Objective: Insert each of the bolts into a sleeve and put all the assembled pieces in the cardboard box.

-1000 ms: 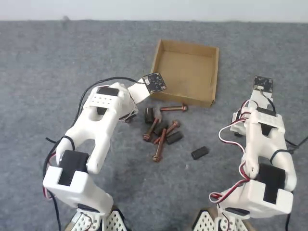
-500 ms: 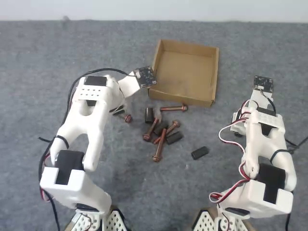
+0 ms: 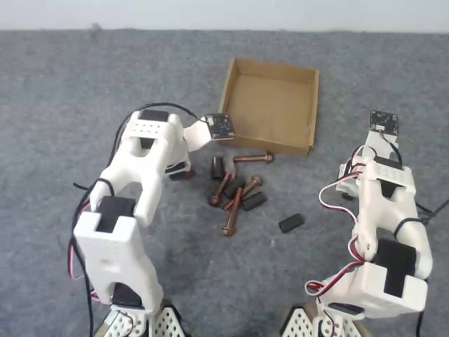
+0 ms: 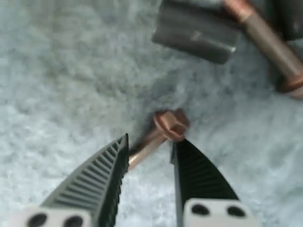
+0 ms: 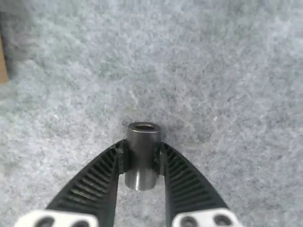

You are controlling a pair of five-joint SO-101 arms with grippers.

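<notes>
Left wrist view: left gripper [image 4: 150,140] narrowly straddles bolt [image 4: 171,125] on open carpet [image 4: 57,71] (right gripper [image 5: 141,145] clamps sleeve [image 5: 142,163]).

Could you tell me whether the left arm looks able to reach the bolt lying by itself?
Probably yes: the left gripper is open, its fingers either side of that bolt, nothing between them, and the nearest sleeve lies clear beyond.

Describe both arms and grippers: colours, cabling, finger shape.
The left arm and right arm are white shells with black servo blocks. Black cables loop off the left; red and white wires run along the right. The left gripper and right gripper have dark, ribbed, tapering fingers on white bases with screw holes.
</notes>
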